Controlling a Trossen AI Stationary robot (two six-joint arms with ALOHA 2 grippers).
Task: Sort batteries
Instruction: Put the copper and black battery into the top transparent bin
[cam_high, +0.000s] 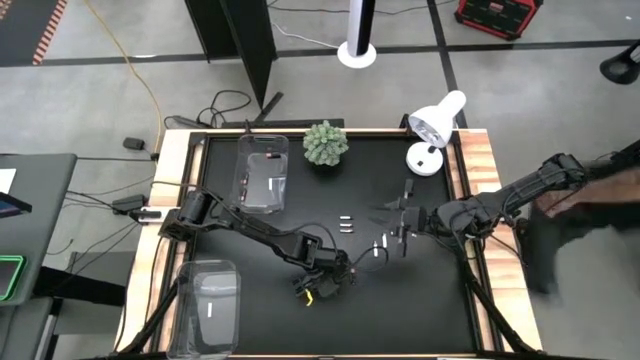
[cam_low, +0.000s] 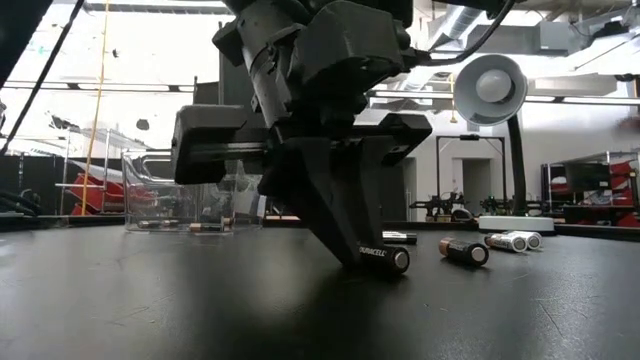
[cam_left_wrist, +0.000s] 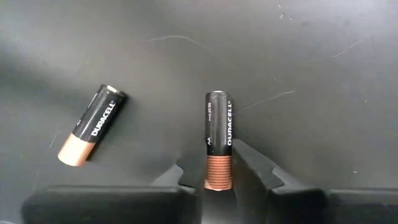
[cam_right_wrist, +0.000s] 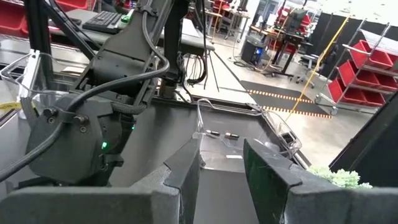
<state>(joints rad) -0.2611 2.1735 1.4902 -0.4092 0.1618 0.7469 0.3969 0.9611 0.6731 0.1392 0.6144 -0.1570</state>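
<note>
My left gripper (cam_left_wrist: 219, 177) pinches a battery (cam_left_wrist: 219, 134) between its fingers; label reads DURACELL, size AA.

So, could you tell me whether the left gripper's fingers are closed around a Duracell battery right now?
Yes, in the left wrist view the left gripper pinches the copper end of a Duracell battery between its fingers.

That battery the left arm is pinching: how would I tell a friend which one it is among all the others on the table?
Start at the black tabletop and follow the left arm to its gripper, low near the middle. Between its two dark fingers lies a black cylindrical Duracell battery with a copper-coloured end. A matching loose battery lies beside it, but only this one is clamped by the fingers.
</note>
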